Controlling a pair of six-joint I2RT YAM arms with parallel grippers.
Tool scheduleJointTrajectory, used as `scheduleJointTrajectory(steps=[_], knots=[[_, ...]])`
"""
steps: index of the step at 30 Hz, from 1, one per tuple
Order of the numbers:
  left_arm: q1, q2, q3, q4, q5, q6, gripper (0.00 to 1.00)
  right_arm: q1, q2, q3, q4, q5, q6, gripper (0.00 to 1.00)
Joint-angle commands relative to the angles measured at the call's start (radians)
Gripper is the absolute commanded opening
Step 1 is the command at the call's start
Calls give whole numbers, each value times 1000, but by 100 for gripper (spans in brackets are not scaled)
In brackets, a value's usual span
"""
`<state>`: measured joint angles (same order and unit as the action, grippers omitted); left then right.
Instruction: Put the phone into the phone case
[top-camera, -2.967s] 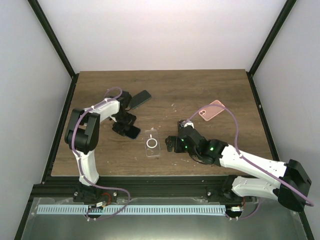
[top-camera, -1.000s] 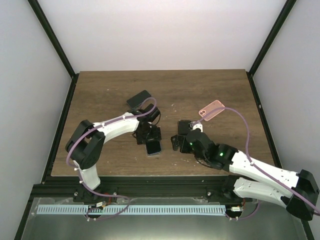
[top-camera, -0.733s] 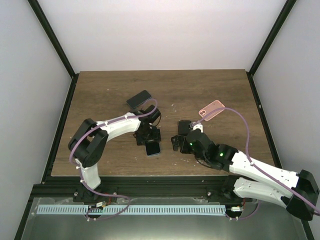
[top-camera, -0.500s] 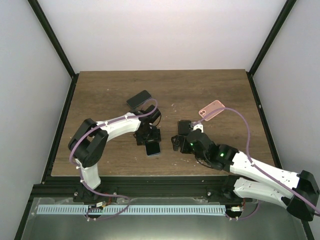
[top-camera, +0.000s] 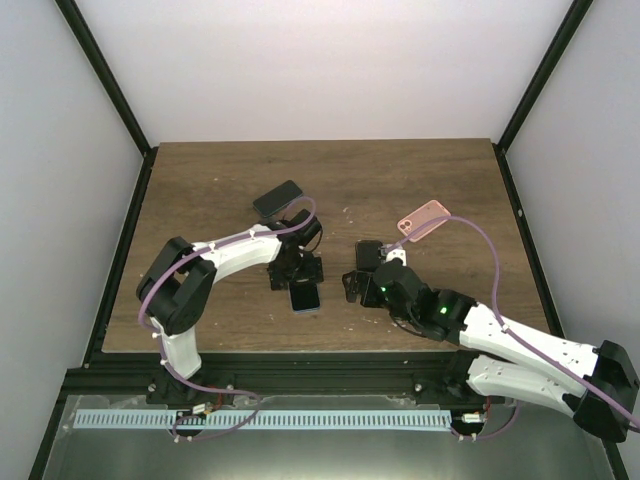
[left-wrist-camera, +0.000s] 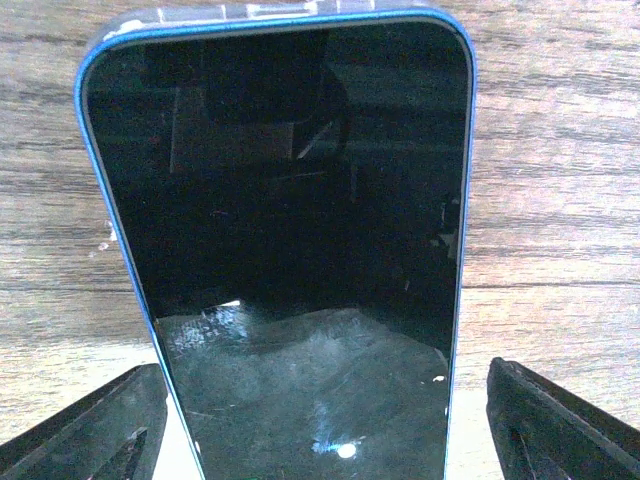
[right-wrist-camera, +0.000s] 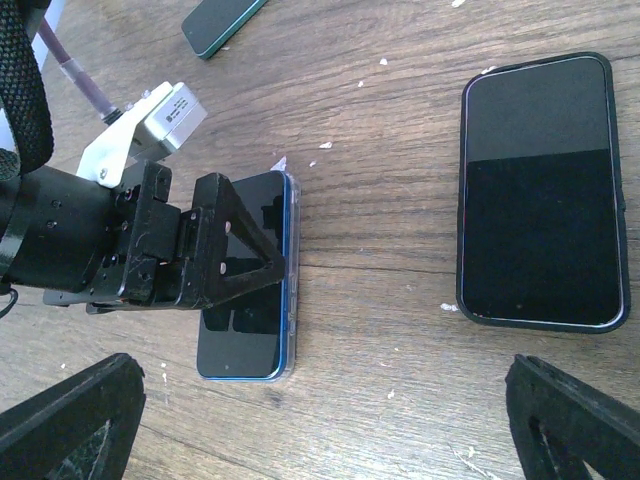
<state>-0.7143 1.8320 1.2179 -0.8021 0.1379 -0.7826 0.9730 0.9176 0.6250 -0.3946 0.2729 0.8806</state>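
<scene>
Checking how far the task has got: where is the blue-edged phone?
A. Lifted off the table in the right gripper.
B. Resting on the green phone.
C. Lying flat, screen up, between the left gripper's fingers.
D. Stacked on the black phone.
C: the blue-edged phone lies flat, screen up, with the fingers of the left gripper standing apart on either side of it and the rim of the clear case showing past its top edge.

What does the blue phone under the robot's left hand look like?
The blue phone lies flat on the wooden table, screen up. Its glass is dark and shiny, its thin rim blue, its corners rounded. The clear case shows just past its top edge, so it seems to sit in it. The left gripper hangs over it, open, one finger on each side.
</scene>
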Motion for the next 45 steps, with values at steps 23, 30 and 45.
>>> scheduleJointTrajectory(steps=[23,30,45], knots=[[271,-362,-312,275,187,139,70,3,271,85,236,-182,-97,49],[344,-343,-452,507,407,123,56,-30,483,167,282,-247,-143,37],[383,-153,-368,560,414,189,25,-186,763,256,382,-400,-194,38]])
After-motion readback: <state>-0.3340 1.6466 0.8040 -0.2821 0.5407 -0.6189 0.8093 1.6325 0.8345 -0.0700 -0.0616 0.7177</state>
